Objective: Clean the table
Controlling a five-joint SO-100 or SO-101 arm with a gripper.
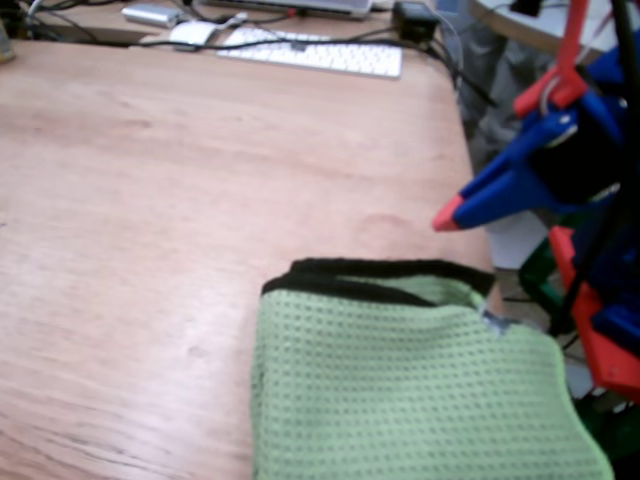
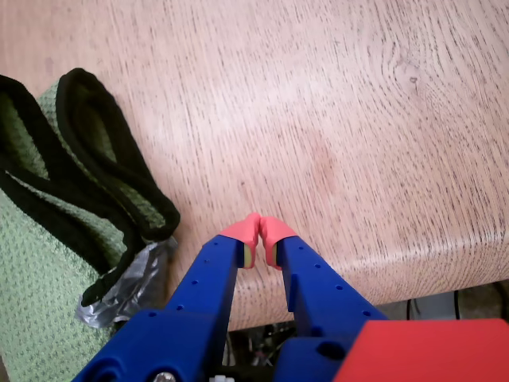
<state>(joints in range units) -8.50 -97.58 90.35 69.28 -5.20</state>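
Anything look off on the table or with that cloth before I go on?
One thing: the green cloth has a crumpled grey, tape-like scrap stuck at its black-trimmed corner, seen in the wrist view. The cloth lies folded near the table edge. The claw is shut and empty above bare wood. No spills show.

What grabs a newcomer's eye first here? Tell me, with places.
The folded green cloth with black edging lies at the table's near right corner in the fixed view. Just above that edge hangs the blue gripper, its red tips shut and empty in the wrist view. A white keyboard sits at the far side.
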